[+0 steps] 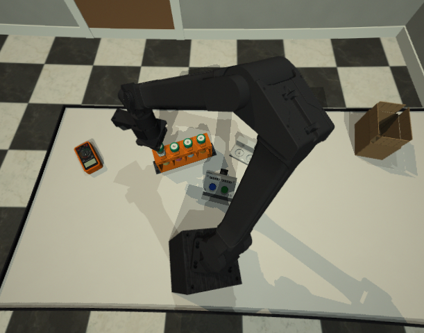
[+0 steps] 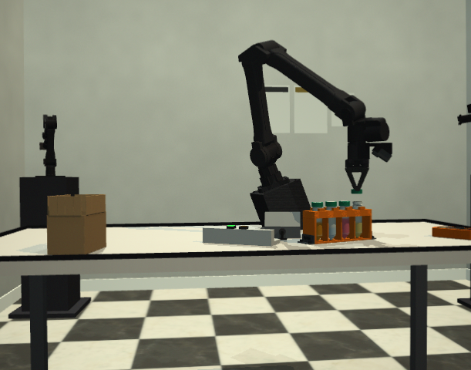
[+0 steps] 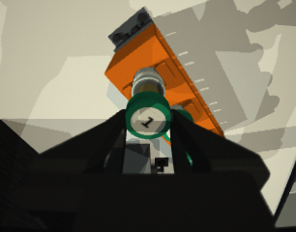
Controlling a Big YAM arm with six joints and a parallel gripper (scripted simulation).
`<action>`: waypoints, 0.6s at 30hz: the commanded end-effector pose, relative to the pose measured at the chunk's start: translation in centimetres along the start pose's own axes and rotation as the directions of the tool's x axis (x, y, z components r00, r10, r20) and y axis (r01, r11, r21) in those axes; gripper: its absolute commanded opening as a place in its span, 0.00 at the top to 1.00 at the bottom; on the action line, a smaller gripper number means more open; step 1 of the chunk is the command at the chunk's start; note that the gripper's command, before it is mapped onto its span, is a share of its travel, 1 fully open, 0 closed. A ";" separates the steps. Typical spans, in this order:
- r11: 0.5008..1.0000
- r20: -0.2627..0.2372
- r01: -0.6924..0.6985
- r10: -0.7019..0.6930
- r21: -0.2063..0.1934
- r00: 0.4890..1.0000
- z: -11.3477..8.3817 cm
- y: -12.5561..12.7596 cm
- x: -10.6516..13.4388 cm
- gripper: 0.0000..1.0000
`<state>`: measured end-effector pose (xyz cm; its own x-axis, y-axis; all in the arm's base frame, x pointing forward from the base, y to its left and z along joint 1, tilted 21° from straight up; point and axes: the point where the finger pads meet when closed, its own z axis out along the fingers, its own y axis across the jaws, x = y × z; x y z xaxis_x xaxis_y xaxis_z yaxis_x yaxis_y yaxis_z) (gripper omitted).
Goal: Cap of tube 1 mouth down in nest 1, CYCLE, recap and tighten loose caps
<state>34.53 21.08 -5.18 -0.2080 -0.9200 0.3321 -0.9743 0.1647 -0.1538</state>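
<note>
The tool (image 2: 356,188) is gripping the green cap (image 3: 148,120) (marked 1) between its fingers. Directly below the tool, well short of touching, tube 1 (image 3: 148,83) is standing uncapped at the end of the orange decapping station (image 2: 336,225) on the counter (image 1: 79,229). The three neighbouring tubes are wearing their caps.

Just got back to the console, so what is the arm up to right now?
The claw is shut on the green cap marked 1 and holds it in the air above the open tube 1, at the end of the orange decapping station. Cap and tube are apart, so screwing on has not begun. The other three tubes wear their caps. The green lamp on the cap tray is lit.
</note>
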 end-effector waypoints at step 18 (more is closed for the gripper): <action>0.998 0.039 -0.048 0.046 0.029 0.998 1.1 -1.6 -1.4 1.00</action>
<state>34.80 20.28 -7.38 -0.2446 -0.9114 0.3308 -0.9662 0.2007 -0.1615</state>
